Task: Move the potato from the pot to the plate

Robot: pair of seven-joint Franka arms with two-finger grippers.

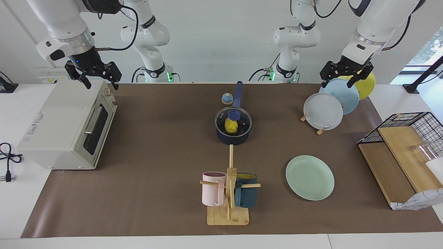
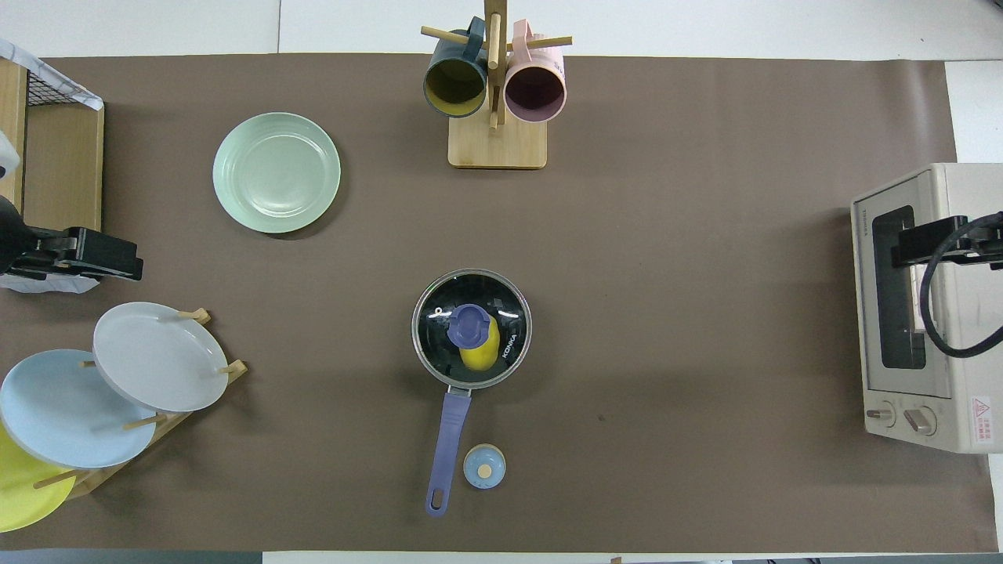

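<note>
Potato [image 2: 479,350] lying in pot [image 2: 427,356] (lidded)

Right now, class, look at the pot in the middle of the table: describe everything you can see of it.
The pot is a dark navy round saucepan standing upright on the brown mat. A clear glass lid with a metal rim and a blue knob covers it, and the yellow potato shows through the glass, lying inside. Its long blue straight handle points toward the robots and ends in a hanging hole. A small blue round timer sits beside the handle, apart from it. No tool touches the pot.
</note>
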